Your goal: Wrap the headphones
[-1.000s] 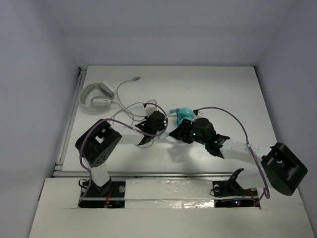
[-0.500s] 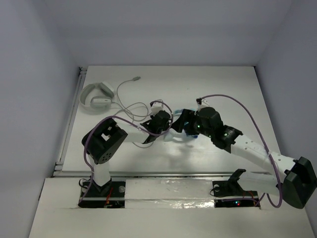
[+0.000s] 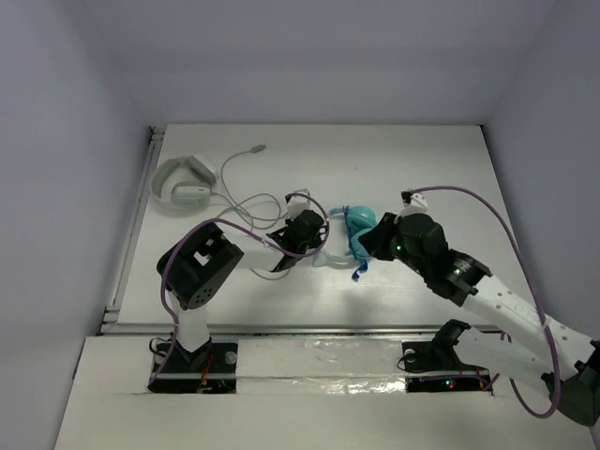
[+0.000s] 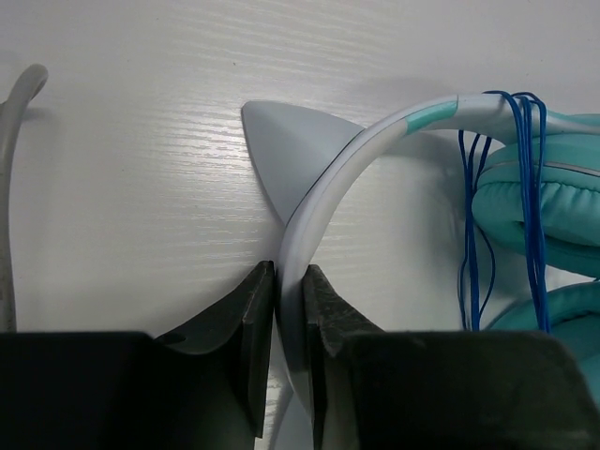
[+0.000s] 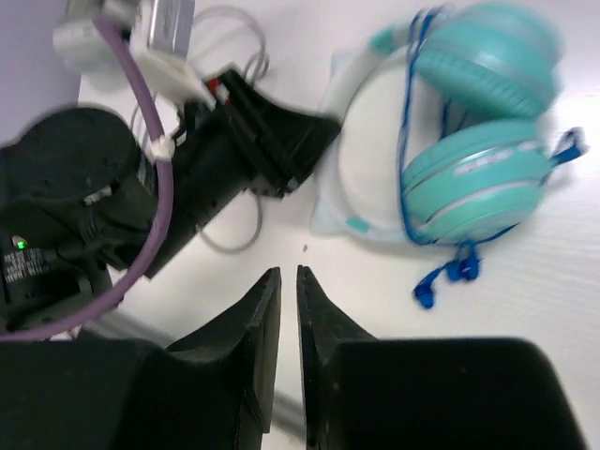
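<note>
headphones (image 5: 478, 178) headband (image 4: 323, 178) is being pinched by left gripper (image 4: 289, 274); right gripper (image 5: 287, 276) is being held near-closed, empty. two ear cups (image 5: 483, 56) counted, cropped in left wrist view.

**Soft light, one smeared view**

Diffuse overhead light makes the white table (image 3: 422, 169) bright and even, with faint shadows under the arms (image 3: 197, 272) towards its near edge. The left wrist view is sharp, the tabletop grain plain. The right wrist view is motion-blurred: the headphones (image 5: 473, 183) smear, and the tabletop beside them washes out.
</note>
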`<state>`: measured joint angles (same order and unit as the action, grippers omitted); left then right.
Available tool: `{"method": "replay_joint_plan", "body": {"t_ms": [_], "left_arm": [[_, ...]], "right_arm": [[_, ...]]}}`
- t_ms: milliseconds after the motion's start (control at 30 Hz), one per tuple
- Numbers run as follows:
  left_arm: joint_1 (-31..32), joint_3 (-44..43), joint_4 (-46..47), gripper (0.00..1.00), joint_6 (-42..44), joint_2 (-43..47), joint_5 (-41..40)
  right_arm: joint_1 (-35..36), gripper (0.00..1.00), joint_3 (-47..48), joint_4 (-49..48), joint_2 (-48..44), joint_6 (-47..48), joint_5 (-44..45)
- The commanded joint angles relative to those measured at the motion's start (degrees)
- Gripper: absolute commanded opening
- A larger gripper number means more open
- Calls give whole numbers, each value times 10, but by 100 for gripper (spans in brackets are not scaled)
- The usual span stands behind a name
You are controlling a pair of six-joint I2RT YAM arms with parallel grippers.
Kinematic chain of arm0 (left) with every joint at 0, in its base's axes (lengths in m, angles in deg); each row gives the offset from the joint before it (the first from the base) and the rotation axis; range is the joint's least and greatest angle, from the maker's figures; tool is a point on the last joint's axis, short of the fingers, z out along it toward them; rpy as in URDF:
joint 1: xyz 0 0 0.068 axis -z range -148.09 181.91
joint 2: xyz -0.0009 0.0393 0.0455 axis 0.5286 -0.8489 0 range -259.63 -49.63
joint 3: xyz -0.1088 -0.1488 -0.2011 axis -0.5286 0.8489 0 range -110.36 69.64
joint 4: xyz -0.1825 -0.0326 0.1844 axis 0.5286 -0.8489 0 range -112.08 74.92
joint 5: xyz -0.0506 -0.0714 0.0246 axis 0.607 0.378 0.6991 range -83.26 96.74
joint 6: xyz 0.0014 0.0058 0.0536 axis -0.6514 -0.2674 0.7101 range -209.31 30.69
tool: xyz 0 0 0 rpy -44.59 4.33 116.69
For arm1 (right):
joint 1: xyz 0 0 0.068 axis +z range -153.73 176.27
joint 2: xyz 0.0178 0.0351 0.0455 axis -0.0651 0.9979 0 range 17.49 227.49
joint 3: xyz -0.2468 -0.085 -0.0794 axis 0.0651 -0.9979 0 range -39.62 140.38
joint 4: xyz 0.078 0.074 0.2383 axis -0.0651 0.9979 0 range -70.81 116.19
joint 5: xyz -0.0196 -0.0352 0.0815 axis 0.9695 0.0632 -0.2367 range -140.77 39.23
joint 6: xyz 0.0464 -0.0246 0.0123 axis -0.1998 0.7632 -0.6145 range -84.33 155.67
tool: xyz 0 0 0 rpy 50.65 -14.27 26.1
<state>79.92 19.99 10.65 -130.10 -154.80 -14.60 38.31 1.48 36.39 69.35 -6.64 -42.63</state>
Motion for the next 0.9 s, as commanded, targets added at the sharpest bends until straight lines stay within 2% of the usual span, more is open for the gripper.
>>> {"method": "replay_joint_plan", "body": {"t_ms": [0,33,67,133,167,200,233,267,300,333,367,500,633,867], "left_arm": [[3,-11,-17,13,-5,30,-4],[3,-10,-15,21,4,40,-3],[3,-9,-15,37,8,50,-4],[3,-4,-10,51,19,91,-9],[3,-4,-11,62,33,120,-13],[3,-3,-12,67,41,135,-21],[3,-3,-11,73,53,151,-23],[3,-4,-11,91,78,182,-26],[3,-6,-10,99,91,197,-31],[3,-15,-16,99,101,213,-35],[3,-22,-26,99,109,239,-43],[3,-50,-71,98,133,311,-80],[3,-51,-94,98,157,399,-69],[3,-44,-121,99,184,500,-61]], "right_arm": [[1,18,25,20,-32,-3,129],[1,19,31,38,-34,-2,149],[1,20,41,42,-38,0,160],[1,24,48,36,-58,12,192],[1,28,53,35,-67,15,202],[1,32,64,32,-75,19,218],[1,45,70,25,-85,29,226],[1,55,74,21,-104,35,233],[1,67,79,16,-112,40,247],[1,92,90,11,-119,49,257],[1,100,97,11,-127,53,266],[1,100,137,34,-139,68,323],[1,100,173,59,-173,105,392],[1,100,158,41,-214,122,394]]}}
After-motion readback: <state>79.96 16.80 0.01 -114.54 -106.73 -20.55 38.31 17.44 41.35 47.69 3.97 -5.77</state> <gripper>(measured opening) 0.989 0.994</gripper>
